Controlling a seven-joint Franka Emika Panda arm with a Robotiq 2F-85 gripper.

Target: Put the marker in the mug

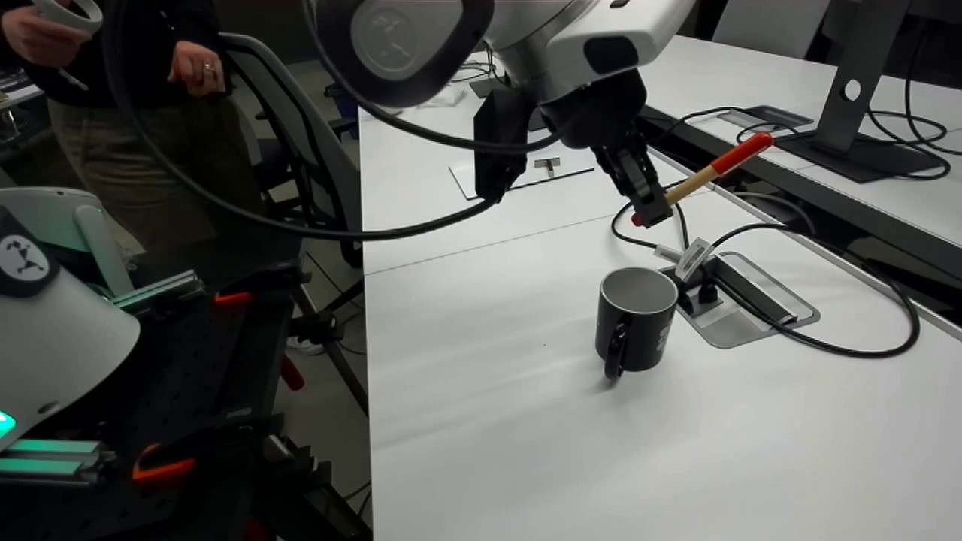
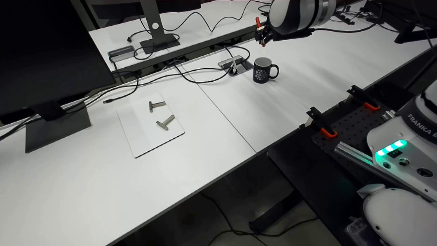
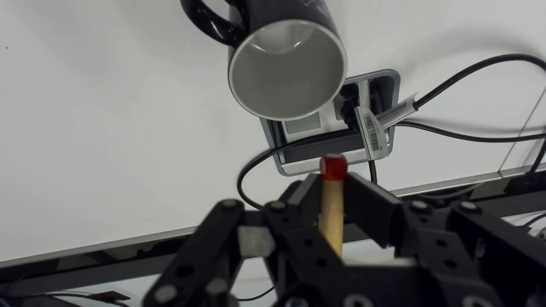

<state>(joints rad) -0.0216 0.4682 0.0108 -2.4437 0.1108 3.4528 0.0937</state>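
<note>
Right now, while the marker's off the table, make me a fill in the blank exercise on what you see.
Both ends of the marker in the hand are coloured ____.
The outer colour of the mug is ____.
In an exterior view, the number of T-shaped pieces on the white board is ____.
Missing words: red; black; two.

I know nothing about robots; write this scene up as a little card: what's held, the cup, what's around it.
Gripper: closed on the marker, near one end
Marker: slanted in midair, red at both ends
Mug: black, upright on the table, grey inside
Marker in mug: not yet
Beside mug: socket box in the table, black cables
Person: standing, head out of frame
</note>
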